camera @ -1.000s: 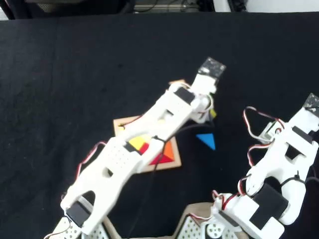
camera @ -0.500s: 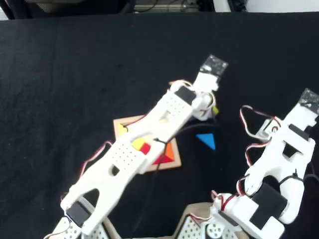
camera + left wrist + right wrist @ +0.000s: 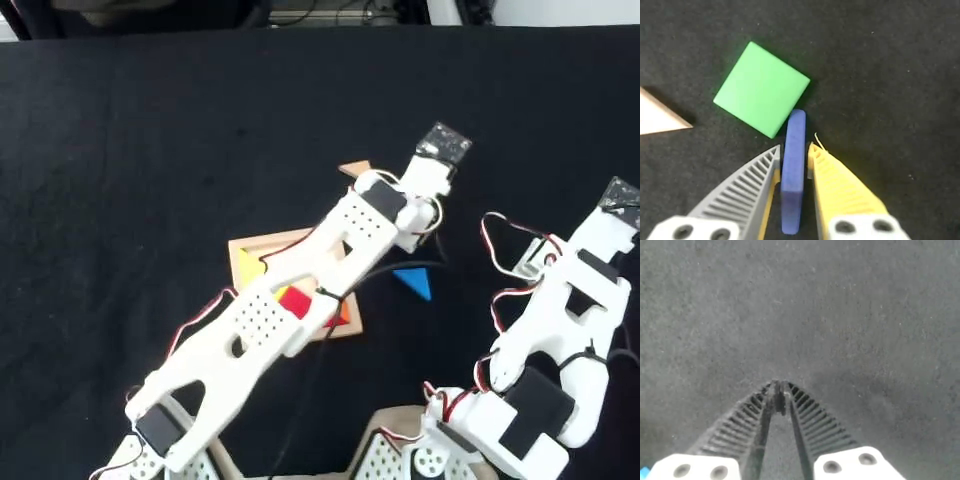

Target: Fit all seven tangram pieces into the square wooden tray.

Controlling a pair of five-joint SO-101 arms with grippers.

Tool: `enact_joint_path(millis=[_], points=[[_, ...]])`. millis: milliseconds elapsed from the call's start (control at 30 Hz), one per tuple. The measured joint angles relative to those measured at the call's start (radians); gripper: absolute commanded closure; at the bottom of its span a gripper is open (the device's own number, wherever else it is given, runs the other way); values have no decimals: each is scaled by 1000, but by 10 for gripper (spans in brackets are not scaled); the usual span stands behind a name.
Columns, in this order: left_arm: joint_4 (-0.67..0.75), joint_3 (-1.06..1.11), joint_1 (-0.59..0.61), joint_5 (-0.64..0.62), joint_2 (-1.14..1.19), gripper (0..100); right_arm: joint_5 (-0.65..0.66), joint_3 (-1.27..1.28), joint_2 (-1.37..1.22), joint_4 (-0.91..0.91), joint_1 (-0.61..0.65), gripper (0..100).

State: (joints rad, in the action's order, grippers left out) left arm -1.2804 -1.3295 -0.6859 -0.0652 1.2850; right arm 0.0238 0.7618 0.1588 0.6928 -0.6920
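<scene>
My left gripper [image 3: 794, 147] pinches the blue piece [image 3: 793, 172] edgewise, just beside the green square [image 3: 761, 96]; light, stiff, likely slippery; my right gripper [image 3: 779, 389] is clenched on nothing.

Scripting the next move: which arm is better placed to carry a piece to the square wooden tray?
Likely left: its fingers clamp a dark blue tangram piece on edge; the right arm's fingers are shut over black cloth.

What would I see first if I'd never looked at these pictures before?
Probably the long white left arm, stretched slantwise over the wooden tray with colourful pieces inside it. In its wrist view, the left gripper pinches a dark blue piece standing on its edge, right beside a bright green square on the black cloth.
</scene>
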Motion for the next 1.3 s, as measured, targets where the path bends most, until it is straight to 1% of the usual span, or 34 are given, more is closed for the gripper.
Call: enact_joint_path(millis=[100, 267, 400, 533, 633, 700, 833, 933, 1000, 1033, 1100, 1200, 1233, 1267, 1300], points=[[-68, -48, 0, -2, 2, 902, 0, 0, 0, 0, 0, 987], [-292, -247, 0, 2, 0, 906, 0, 0, 0, -2, 0, 987], [-437, -276, 28, 94, -21, 959, 0, 0, 0, -2, 0, 987], [-470, -252, 124, 186, -104, 964, 0, 0, 0, -2, 0, 987], [-476, -175, 176, 247, -221, 964, 0, 0, 0, -2, 0, 987], [-476, -83, 178, 290, -327, 964, 0, 0, 0, -2, 0, 987], [-476, 199, 155, 396, -591, 964, 0, 0, 0, -2, 0, 987], [-474, 445, 144, 430, -798, 960, 0, 0, 0, -2, 0, 987], [-417, 595, 143, 430, -890, 959, 0, 0, 0, -2, 0, 987], [-373, 661, 143, 410, -911, 954, 0, 0, 0, -2, 0, 987], [-252, 787, 146, 316, -925, 897, 0, 0, 0, -2, 0, 987], [-21, 961, 132, 121, -925, 760, 0, 9, 0, -9, 0, 987], [66, 1011, 121, 64, -916, 737, 0, 15, 0, -17, 0, 987], [144, 1057, 106, 26, -902, 734, 0, 21, 0, -25, 0, 987], [219, 1089, 92, 15, -882, 739, 0, 29, 0, -32, 0, 987]])
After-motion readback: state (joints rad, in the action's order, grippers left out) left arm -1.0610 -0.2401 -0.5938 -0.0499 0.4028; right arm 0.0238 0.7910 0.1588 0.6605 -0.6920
